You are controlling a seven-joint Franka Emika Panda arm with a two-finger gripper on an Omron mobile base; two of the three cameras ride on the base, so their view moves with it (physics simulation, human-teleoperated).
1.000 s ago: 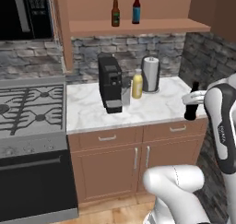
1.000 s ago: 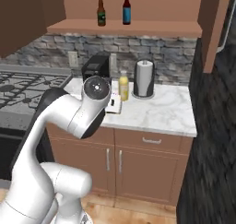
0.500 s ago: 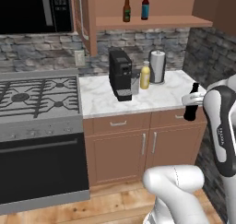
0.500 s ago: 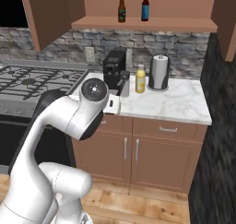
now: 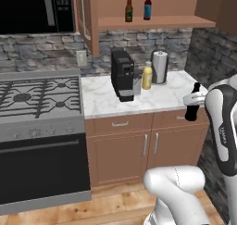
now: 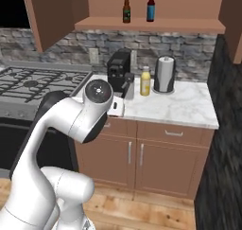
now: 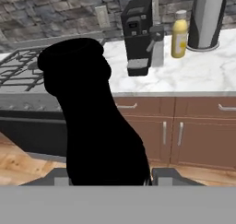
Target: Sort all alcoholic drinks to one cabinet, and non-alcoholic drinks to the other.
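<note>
Gripper (image 5: pixel 193 109) jaws pinch black cola bottle (image 5: pixel 192 103) off the right counter edge. White marble counter (image 5: pixel 162 96) carries coffee machine (image 5: pixel 122 75), yellow bottle (image 5: pixel 147 76), paper towel roll (image 5: pixel 159 67); stove (image 5: pixel 37 96) alongside.

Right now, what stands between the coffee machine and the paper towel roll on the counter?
The yellow bottle stands between the coffee machine and the paper towel roll, as the right base view shows.

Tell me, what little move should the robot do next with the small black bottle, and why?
Probably lift the small black cola bottle, held in the gripper, toward the other cabinet, not the brown wooden cabinet shelf where the brown glass bottle and blue bottle stand; cola is non-alcoholic.
</note>
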